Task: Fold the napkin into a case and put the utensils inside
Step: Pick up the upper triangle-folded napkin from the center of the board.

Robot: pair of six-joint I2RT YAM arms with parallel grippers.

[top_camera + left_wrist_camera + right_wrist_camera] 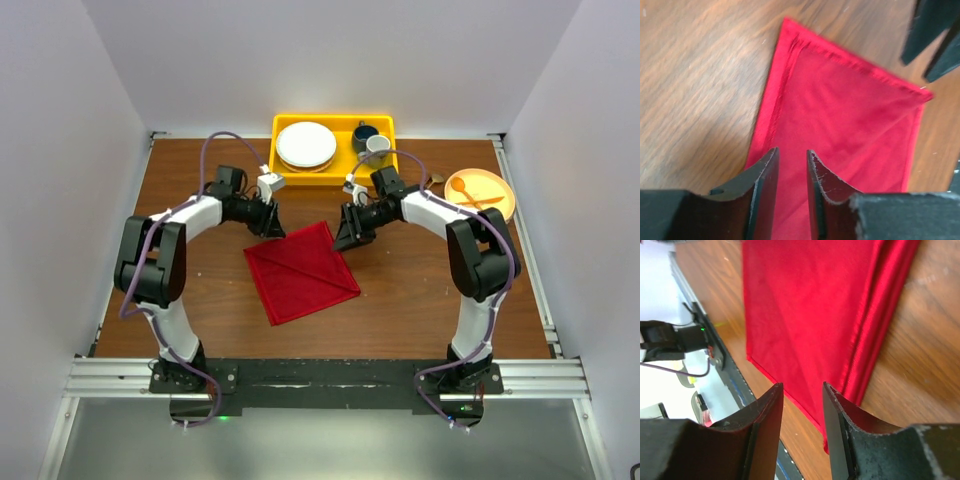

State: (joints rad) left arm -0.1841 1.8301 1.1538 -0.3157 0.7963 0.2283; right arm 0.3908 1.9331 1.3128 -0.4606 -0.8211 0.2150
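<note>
napkin: red cloth (300, 270) lies flat on the bench (420, 310) between the two arms, one corner pointing to the far side; a diagonal crease runs from its left corner to its right corner.
napkin edges: the left wrist view shows a stitched hem and a doubled layer along one side (840, 125); the right wrist view shows stacked folds along one edge (805, 305).
left pincer: low over the napkin's far-left edge (270, 231); its fingers stand a narrow gap apart (792, 152), red cloth shows flat through the gap and nothing is seen pinched.
right pincer: low at the napkin's far-right edge, near the far corner (349, 238); a narrow gap between the fingers (802, 386), with cloth and wood showing through it and no cloth gathered between them.
utensils: gold-coloured pieces (476, 198) lie on an orange plate (503, 205) at the right side of the bench, well apart from the napkin.
tray: yellow tray (335, 119) at the far edge, holding a white plate (306, 145), a dark cup (364, 133) and a pale cup (379, 146).
</note>
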